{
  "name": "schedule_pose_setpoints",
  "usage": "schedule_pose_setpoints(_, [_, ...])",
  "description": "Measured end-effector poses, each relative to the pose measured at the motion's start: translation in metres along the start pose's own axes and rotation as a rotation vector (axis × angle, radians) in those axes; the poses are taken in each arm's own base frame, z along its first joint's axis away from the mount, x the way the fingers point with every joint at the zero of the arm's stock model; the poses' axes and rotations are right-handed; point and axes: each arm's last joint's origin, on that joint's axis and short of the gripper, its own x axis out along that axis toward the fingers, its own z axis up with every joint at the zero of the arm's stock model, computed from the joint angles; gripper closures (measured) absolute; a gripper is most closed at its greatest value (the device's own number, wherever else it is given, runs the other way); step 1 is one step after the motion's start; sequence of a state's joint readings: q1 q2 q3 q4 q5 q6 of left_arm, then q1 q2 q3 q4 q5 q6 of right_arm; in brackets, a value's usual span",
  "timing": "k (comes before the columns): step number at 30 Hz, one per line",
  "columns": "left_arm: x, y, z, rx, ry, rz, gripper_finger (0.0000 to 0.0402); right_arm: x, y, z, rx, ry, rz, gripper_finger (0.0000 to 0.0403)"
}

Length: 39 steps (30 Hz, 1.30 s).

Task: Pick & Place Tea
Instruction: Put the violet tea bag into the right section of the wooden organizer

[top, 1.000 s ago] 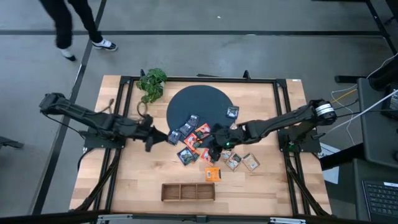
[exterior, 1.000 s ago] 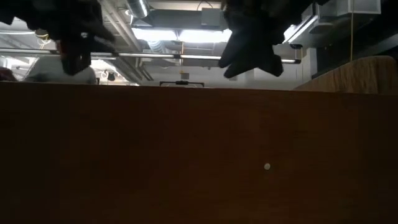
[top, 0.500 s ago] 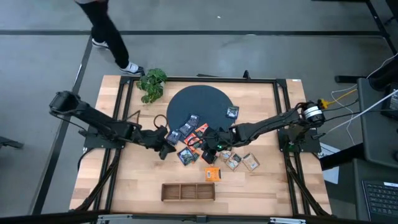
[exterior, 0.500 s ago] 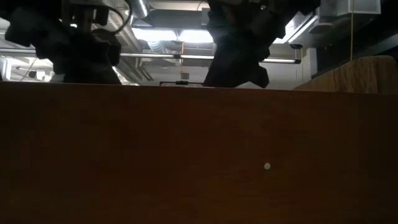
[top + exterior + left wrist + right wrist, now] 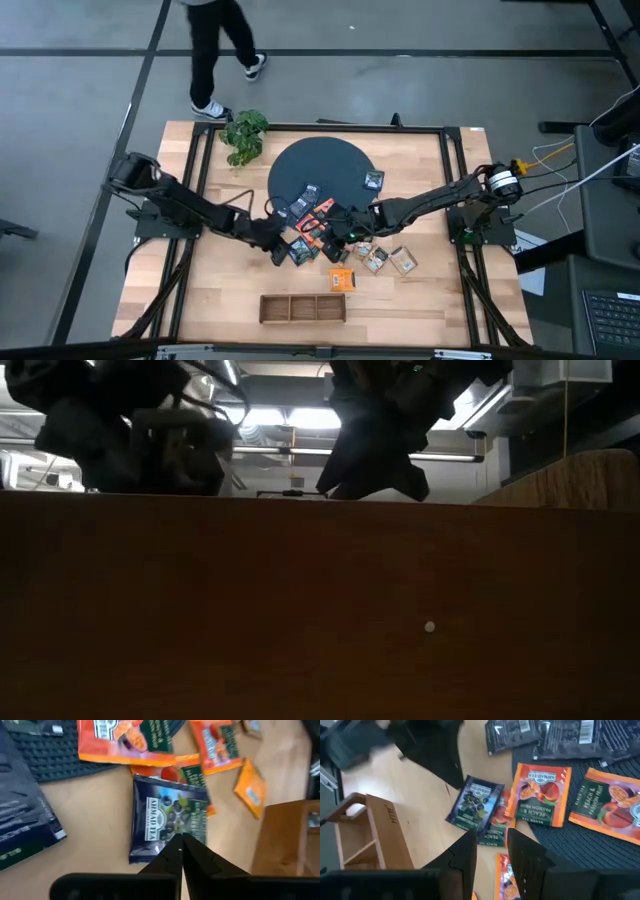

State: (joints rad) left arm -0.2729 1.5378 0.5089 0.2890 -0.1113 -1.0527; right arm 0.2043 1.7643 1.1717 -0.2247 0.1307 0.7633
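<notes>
Where the blue sachet [image 5: 167,817] lies flat on the bare wood, just off the edge of the round dark mat [image 5: 322,170], sits directly ahead of the left pincer [image 5: 181,840], whose two dark fingers meet at their tips, clenched on nothing, right at the sachet's near edge. Overlaps an orange sachet [image 5: 192,775] beneath its far corner; more orange ones [image 5: 125,742] rest on the ribbed rubber mat beyond.

Reaches in low from the left side, the left arm [image 5: 190,208] stretched almost flat across the surface [image 5: 430,290], its pincer [image 5: 279,249] beside the same blue sachet [image 5: 298,251] in the high view.

Comes in from the opposite side, the right arm [image 5: 440,198] likewise long and low, its pincer [image 5: 490,842] released with a clear gap between the fingers, hovering close over the blue sachet [image 5: 477,805] and the orange one [image 5: 540,795] next to it.

Glossy printed foil squares, scattered half on mat, half on pale wood; long wooden tray [image 5: 303,307] near the front edge, well apart from the cluster.
</notes>
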Motion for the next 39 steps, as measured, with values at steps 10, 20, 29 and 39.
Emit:
schedule_pose_setpoints(10, [0.018, 0.012, -0.009, 0.003, 0.076, 0.154, 0.0399, 0.025, 0.000, -0.011, 0.192, 0.099, 0.070, 0.0291])
schedule_pose_setpoints(20, [0.018, 0.010, -0.012, 0.024, 0.041, 0.160, 0.0399, 0.058, -0.007, -0.024, 0.309, 0.186, 0.102, 0.0291])
schedule_pose_setpoints(29, [0.019, 0.007, -0.011, 0.009, -0.003, 0.139, 0.0398, 0.068, -0.014, -0.022, 0.326, 0.169, 0.090, 0.0291])
schedule_pose_setpoints(39, [0.019, 0.006, -0.009, -0.003, -0.037, 0.130, 0.0398, 0.080, -0.024, -0.023, 0.336, 0.168, 0.072, 0.0291])
